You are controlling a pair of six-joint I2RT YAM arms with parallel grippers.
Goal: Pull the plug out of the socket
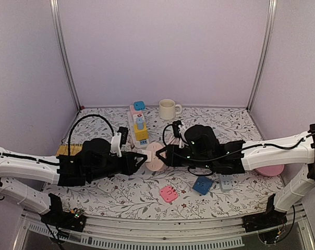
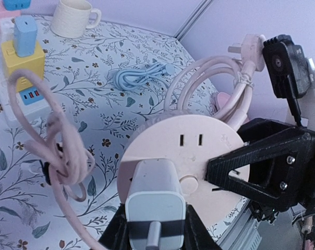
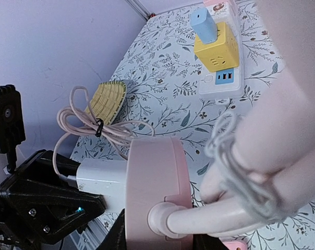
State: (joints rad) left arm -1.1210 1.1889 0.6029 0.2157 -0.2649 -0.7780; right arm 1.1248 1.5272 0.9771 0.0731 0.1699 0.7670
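Observation:
A round pink socket [image 1: 155,155] hangs above the middle of the table between my two grippers. A white plug [image 2: 155,192] sits in its face [image 2: 183,151], below a free pair of slots. My left gripper [image 2: 156,229] is shut on the plug's white body, one jaw on each side. My right gripper [image 3: 157,239] is closed around the socket's rim [image 3: 155,177], beside its thick pink cord [image 3: 235,213]. One black finger [image 2: 251,166] of the right gripper lies across the socket's face. In the right wrist view the plug [image 3: 100,182] sticks out leftward into the left gripper.
At the back stand a white power strip with a yellow cube adapter [image 1: 141,131] and a cream mug [image 1: 168,109]. Pink [image 1: 168,194], blue [image 1: 203,185] and grey [image 1: 226,182] adapters lie in front. A woven basket [image 1: 69,150] is at left. A thin pink cable bundle [image 2: 63,156] hangs near the plug.

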